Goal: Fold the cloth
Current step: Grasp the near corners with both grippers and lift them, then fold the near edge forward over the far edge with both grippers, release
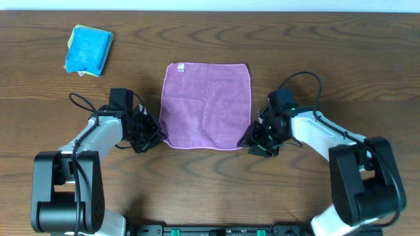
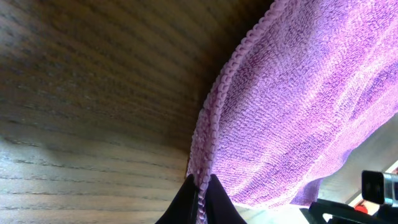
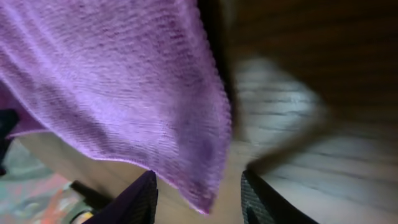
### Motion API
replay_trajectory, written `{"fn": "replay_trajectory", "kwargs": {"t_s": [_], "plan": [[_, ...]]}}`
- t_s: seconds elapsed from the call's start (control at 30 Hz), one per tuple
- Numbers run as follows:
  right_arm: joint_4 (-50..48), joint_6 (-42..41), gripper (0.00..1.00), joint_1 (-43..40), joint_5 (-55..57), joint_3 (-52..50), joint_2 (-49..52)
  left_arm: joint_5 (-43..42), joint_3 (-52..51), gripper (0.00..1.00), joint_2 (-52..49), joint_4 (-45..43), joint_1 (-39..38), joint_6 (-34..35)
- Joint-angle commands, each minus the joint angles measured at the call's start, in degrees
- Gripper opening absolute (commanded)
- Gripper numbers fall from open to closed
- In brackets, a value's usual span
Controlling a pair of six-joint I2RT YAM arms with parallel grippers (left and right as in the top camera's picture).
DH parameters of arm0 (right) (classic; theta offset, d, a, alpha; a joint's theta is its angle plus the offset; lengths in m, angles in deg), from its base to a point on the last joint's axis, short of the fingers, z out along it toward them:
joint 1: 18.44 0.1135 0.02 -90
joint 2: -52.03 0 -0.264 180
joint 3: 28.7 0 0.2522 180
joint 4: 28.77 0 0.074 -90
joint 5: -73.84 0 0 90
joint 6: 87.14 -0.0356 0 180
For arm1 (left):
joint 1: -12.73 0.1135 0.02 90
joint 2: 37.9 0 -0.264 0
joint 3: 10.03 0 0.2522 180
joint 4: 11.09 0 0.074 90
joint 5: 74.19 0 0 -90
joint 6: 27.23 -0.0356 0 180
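No fold yet — the purple cloth (image 1: 207, 105) lies flat on the bench (image 1: 328, 52), left gripper (image 1: 152, 134) pinching its 7 o'clock corner, right gripper (image 1: 252, 139) closing around the 5 o'clock one.

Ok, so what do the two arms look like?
The left arm and right arm match: white links, black joints, bulky black bases. A thin black cable loops off each wrist. The left hand and right hand are black. No markings visible.
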Motion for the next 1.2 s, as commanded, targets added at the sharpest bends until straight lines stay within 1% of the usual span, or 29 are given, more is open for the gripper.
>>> {"fn": "replay_trajectory", "kwargs": {"t_s": [0.0, 0.03, 0.07, 0.17, 0.37, 0.57, 0.67, 0.8, 0.9, 1.03, 1.17], "plan": [[-1.36, -2.58, 0.40, 0.39, -1.90, -0.33, 0.96, -0.24, 0.72, 0.06, -0.46, 0.55, -0.09, -0.02], [-1.77, -2.73, 0.34, 0.39, -1.90, -0.33, 0.96, -0.22, 0.72, 0.06, -0.46, 0.55, -0.07, -0.02], [-2.05, -3.19, 0.24, 0.39, -1.90, -0.33, 0.96, -0.20, 0.72, 0.06, -0.46, 0.55, -0.09, -0.02], [-2.03, -3.61, 0.02, 0.37, -2.67, -0.33, 0.96, -0.04, 0.72, 0.06, -0.46, 0.57, -0.07, -0.02], [0.90, -3.48, 0.01, -0.09, -5.27, -0.13, 0.72, -0.02, 0.72, 0.06, -0.37, 2.45, -0.09, 0.00], [4.39, -0.22, 0.01, -3.72, -4.92, -0.07, -2.86, -0.68, 0.72, 0.05, 2.10, 4.63, -2.29, 0.44], [4.90, 0.52, 0.02, -6.38, -2.73, -0.07, -7.85, 0.81, 0.72, 0.06, 5.95, 4.02, -5.49, 3.48], [3.82, 0.50, 0.02, -7.54, -0.26, -0.07, -13.03, 7.58, 0.72, 0.06, 10.34, 2.67, -7.48, 8.57], [-0.61, -0.20, 0.02, -7.02, 0.46, -0.07, -13.25, 9.07, 0.74, 0.06, 11.28, -1.95, -7.04, 9.53], [-9.31, -1.64, 0.01, -6.36, 0.59, -0.07, -11.69, 10.75, 0.74, 0.06, 10.14, -8.57, -6.54, 10.49], [-17.73, -4.15, 0.02, -6.32, 0.66, -0.07, -8.81, 10.84, 0.74, 0.06, 7.85, -18.38, -6.29, 10.21]]}}
